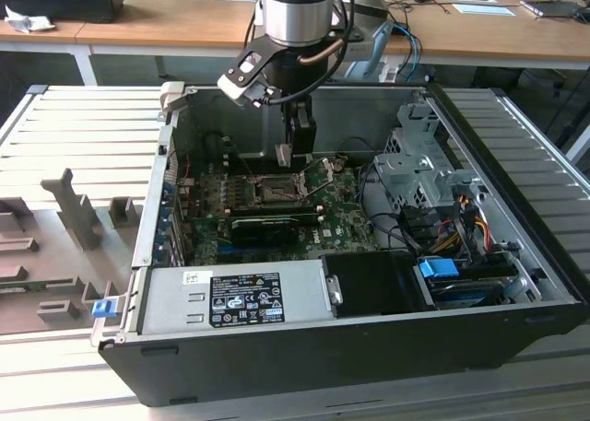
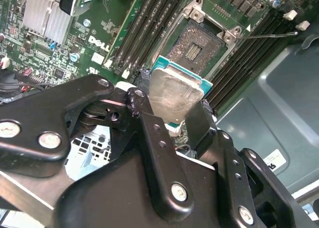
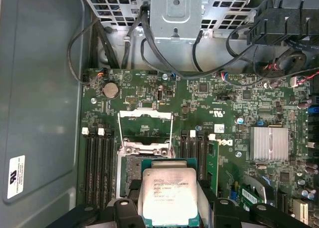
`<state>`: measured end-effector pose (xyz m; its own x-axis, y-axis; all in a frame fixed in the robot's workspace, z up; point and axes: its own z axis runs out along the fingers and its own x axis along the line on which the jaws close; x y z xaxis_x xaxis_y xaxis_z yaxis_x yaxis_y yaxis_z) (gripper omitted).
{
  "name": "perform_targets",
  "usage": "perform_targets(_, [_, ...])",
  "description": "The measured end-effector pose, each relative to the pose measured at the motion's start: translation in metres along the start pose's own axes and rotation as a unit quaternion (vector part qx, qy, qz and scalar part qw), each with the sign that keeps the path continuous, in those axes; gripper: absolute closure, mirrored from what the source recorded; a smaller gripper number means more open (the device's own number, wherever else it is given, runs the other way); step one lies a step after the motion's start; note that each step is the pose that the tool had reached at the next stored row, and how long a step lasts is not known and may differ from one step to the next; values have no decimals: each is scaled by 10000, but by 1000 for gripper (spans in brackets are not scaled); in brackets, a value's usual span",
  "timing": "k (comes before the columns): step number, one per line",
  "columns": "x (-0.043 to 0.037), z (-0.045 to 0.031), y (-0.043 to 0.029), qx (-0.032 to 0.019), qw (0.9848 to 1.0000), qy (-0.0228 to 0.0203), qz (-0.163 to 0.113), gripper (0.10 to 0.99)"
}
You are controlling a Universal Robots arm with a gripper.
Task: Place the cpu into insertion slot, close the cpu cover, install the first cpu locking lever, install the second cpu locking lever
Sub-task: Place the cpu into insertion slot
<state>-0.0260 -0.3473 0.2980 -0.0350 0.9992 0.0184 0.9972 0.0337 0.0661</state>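
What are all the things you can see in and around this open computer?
computer case: one, black, open, on the grey table
motherboard: one, green, inside the case
insertion slot: one, black with a metal rim, empty, on the motherboard
cpu cover: one, silver, raised open beside the slot
cpu: one, silver-grey top, held just off the slot
memory slots: several, black, on both sides of the insertion slot
heatsink: one, silver, on the motherboard
power supply: one, grey, inside the case
robot arm: one, silver, above the case
claw: one, black, shut on the cpu
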Motion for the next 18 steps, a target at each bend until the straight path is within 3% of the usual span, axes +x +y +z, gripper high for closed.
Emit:
perform_targets(9, [-1, 49, -3, 0, 10000, 0, 0, 561])
perform_targets(18, [-4, 177, -14, -8, 9999, -11, 168, 561])
